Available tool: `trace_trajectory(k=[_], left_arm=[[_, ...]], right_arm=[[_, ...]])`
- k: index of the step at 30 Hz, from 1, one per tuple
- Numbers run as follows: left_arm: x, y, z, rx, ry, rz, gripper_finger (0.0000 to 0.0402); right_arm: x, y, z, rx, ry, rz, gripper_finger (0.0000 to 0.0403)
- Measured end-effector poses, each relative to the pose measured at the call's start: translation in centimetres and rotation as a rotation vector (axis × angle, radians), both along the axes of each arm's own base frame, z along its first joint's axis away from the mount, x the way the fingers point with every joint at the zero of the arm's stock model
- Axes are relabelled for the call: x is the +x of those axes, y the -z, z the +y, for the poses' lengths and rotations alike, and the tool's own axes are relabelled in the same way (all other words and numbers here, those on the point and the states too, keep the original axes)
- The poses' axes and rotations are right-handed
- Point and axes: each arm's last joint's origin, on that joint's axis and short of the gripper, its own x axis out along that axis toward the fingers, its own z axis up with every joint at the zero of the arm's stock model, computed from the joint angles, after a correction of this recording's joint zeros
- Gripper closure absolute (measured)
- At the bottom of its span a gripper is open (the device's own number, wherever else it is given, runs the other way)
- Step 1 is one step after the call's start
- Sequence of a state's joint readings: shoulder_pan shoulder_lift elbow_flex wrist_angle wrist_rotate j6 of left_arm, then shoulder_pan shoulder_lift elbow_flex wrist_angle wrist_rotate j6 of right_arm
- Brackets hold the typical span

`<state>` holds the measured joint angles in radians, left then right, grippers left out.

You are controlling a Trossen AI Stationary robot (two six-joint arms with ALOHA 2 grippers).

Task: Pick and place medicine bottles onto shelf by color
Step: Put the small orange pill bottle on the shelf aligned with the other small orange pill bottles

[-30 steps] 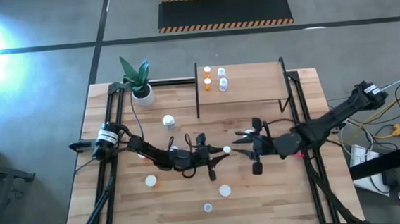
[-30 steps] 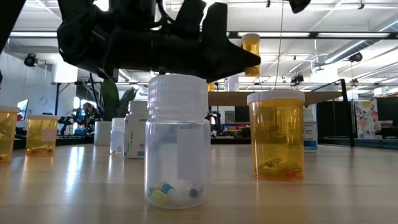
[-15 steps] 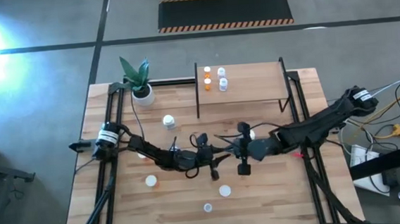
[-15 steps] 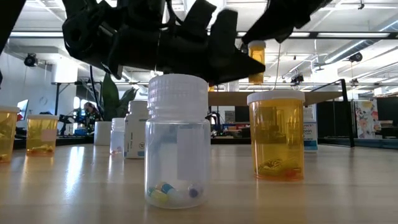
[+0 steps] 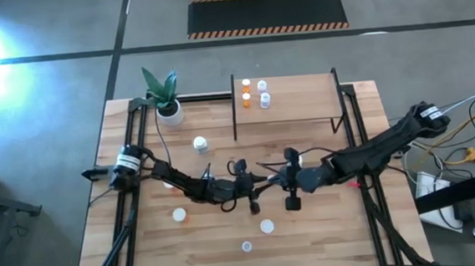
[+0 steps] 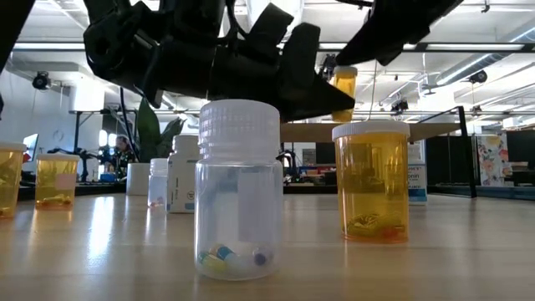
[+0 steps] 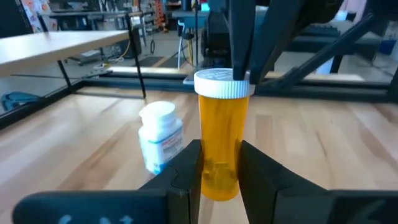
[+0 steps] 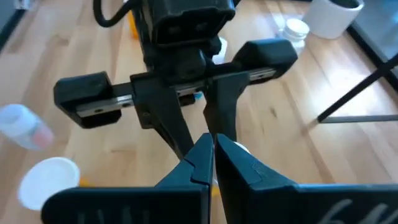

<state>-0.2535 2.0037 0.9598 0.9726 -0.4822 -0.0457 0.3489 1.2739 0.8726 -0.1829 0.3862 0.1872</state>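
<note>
The left gripper (image 7: 221, 168) is being held closed around an upright orange bottle (image 7: 222, 134) near the middle of the surface (image 5: 144, 240), a small white bottle (image 7: 160, 135) standing just beside it. The right gripper (image 8: 214, 163), fingers pressed together, is being held over that bottle's cap, facing the left one. Four bottles are standing on the shelf (image 5: 302, 103) at the far edge.

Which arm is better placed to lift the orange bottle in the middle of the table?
Left: the left gripper clamps the orange bottle between its fingers; the right gripper sits above its cap, fingers together.
</note>
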Motion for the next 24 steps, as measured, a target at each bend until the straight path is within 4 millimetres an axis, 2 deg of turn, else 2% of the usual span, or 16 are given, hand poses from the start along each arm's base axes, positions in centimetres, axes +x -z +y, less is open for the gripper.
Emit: trace_trajectory(k=[3,5,9,12,15,18,24], left_arm=[[-0.2,-0.4,0.1,0.004,-0.008,0.014,0.0338],[-0.2,-0.8,0.1,-0.009,-0.011,0.013,0.0338],[-0.5,-1.2,0.2,-0.012,-0.036,0.037,0.0338],[-0.6,-0.8,0.3,-0.003,-0.049,0.063,0.0338],[-0.6,-1.0,0.3,-0.004,-0.05,0.058,0.0338],[-0.7,-0.9,0.3,-0.002,-0.049,0.065,0.0338],[-0.6,-1.0,0.3,-0.003,-0.046,0.059,0.0338]], right_arm=[[0.0,-0.2,-0.1,-0.037,0.01,-0.021,0.0394],[-0.2,-1.1,0.0,-0.059,-0.023,-0.064,0.0394],[-1.4,-3.1,0.1,-0.064,-0.062,-0.134,0.0394],[-2.7,-3.7,-0.4,-0.032,-0.038,-0.115,0.039],[-3.9,-2.9,-1.0,-0.024,-0.008,-0.043,0.037],[-4.2,-1.8,-1.2,-0.009,0.002,-0.03,0.0333],[-2.7,0.7,-1.3,-0.026,0.006,-0.099,0.0246]])
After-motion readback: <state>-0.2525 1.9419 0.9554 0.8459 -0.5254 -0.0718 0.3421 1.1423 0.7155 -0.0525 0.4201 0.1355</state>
